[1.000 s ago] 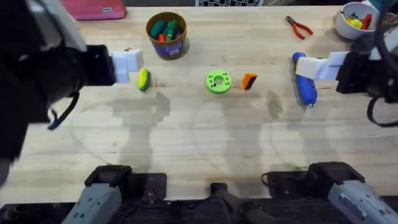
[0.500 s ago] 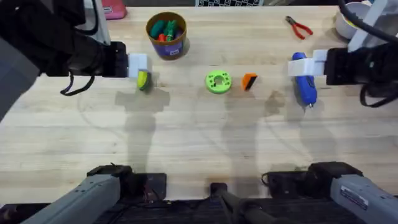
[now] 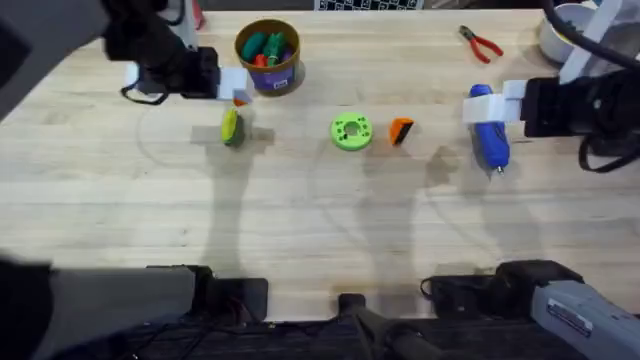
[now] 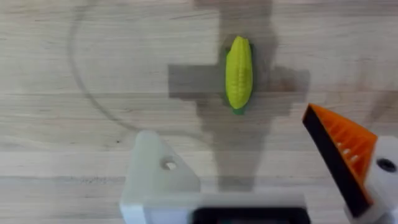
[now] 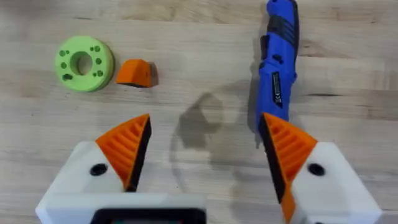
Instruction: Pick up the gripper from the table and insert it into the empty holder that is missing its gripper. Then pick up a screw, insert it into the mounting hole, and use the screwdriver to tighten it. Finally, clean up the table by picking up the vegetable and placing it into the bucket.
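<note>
Two arm bases sit along the bottom edge of the overhead frame, with bare table [image 3: 320, 230] above them. Mid-frame lie the vegetable [image 3: 230, 127], a green disc [image 3: 351, 132] and, touching its right side, the orange wedge. At right, the screwdriver [image 3: 489, 128] lies just beside the right gripper [image 5: 205, 155], whose two orange-padded fingers stand wide apart and hold nothing. At upper left, the left gripper [image 4: 261, 162] hangs near the bucket [image 3: 268, 56]; its fingers stand apart, one with an orange pad, the other a bare white block, the holder [image 4: 155, 177]. Pliers [image 3: 481, 43] and a white bowl [image 3: 560, 38] lie at the top right.

The first step looks not yet begun: the wedge lies untouched. Next, I judge, the right arm must reach left across to it and close on its narrow sides. No screw can be made out anywhere, and the bowl is cut off by the frame edge.
</note>
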{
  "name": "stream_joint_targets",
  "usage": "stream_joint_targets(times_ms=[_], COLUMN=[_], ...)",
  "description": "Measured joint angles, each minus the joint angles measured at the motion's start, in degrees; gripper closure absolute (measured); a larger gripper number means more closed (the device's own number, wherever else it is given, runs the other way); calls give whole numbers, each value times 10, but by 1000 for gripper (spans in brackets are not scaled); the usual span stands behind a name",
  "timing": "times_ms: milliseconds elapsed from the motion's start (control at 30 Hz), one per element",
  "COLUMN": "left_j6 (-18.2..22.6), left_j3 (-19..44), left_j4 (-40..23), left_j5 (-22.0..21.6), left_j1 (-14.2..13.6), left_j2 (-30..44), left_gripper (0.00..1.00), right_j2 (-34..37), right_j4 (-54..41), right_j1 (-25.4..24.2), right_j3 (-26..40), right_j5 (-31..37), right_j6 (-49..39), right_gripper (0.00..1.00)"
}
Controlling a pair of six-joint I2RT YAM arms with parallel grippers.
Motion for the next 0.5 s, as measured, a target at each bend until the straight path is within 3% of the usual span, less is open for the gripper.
stream_joint_targets(times_ms=[500], left_j6=[0], left_j3=[2], left_j4=[30], left_j5=[5], left_j1=[0], left_j2=[171], left_gripper=[45], right_j2=[0], right_j4=[0], right_j1=[0], right_j3=[0], right_j5=[0], right_j6=[0], right_gripper=[8])
